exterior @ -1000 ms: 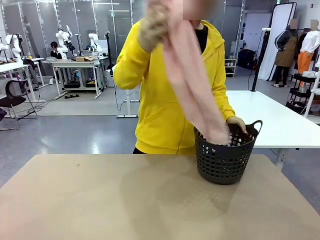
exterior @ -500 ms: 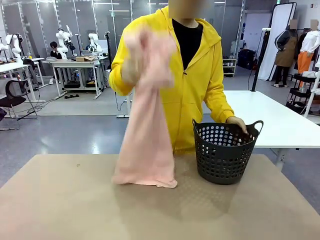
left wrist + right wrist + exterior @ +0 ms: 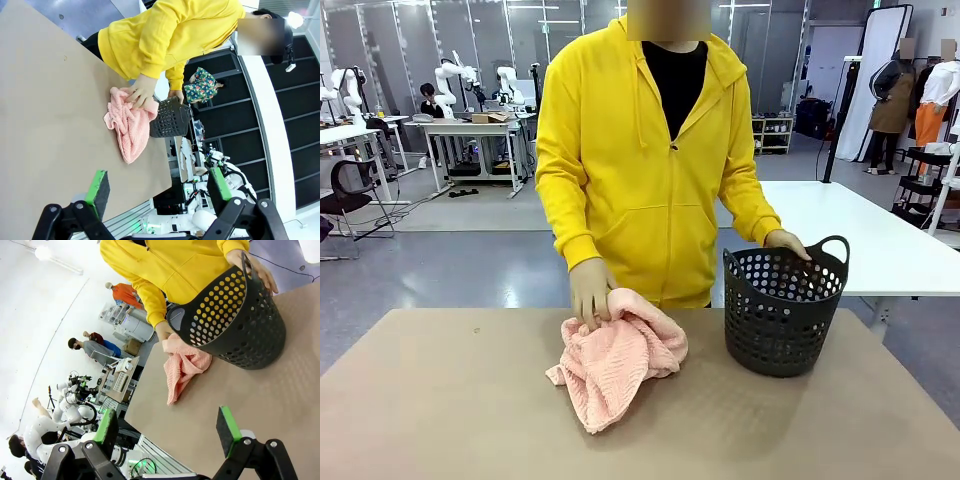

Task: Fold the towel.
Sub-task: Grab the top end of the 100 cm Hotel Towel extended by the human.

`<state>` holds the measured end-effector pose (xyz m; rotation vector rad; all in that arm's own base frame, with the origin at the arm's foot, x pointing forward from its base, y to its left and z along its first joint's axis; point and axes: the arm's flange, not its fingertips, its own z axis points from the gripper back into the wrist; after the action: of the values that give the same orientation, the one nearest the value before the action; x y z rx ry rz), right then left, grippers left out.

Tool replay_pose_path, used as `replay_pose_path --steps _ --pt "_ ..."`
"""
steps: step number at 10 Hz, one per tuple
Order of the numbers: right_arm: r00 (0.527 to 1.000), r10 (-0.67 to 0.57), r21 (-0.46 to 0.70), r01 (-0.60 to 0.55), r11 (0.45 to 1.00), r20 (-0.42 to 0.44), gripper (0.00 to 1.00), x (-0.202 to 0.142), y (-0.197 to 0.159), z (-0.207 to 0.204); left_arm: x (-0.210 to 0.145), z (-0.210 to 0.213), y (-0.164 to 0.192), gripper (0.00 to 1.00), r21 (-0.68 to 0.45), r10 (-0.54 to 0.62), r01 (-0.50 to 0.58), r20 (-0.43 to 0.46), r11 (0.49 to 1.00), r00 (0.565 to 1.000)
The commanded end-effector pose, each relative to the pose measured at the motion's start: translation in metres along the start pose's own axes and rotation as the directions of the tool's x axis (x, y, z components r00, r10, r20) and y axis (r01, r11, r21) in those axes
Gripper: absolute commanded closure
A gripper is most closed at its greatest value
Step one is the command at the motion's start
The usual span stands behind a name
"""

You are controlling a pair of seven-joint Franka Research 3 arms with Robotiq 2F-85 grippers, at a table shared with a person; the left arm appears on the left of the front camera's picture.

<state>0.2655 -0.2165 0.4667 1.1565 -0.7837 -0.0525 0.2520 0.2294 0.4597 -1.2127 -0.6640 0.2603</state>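
Crumpled towel [image 3: 618, 367] on the counter [image 3: 450, 410] beneath a person's hand [image 3: 590, 292], near the basket [image 3: 782, 320] held by the other hand [image 3: 786, 243]; left claw [image 3: 159, 184] and right claw [image 3: 168, 427] spread wide, empty.

I can make out no writing, label, brand or number from any of my cameras. Whatever print there may be on the cardboard boxes [image 3: 492, 117] across the room is too small for me to read.
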Motion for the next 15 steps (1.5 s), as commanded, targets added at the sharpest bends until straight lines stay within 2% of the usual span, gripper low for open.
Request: replay_pose_path --steps 1,15 --pt "1.000 0.012 0.011 -0.012 1.000 0.009 0.00 0.0029 -0.0002 0.0007 0.0000 0.0012 0.0000 0.00 -0.011 -0.012 0.012 -0.003 1.000 1.000" --pt "1.000 0.012 0.011 -0.012 1.000 0.009 0.00 0.0029 -0.0002 0.0007 0.0000 0.0012 0.0000 0.00 -0.011 -0.012 0.012 -0.003 1.000 1.000"
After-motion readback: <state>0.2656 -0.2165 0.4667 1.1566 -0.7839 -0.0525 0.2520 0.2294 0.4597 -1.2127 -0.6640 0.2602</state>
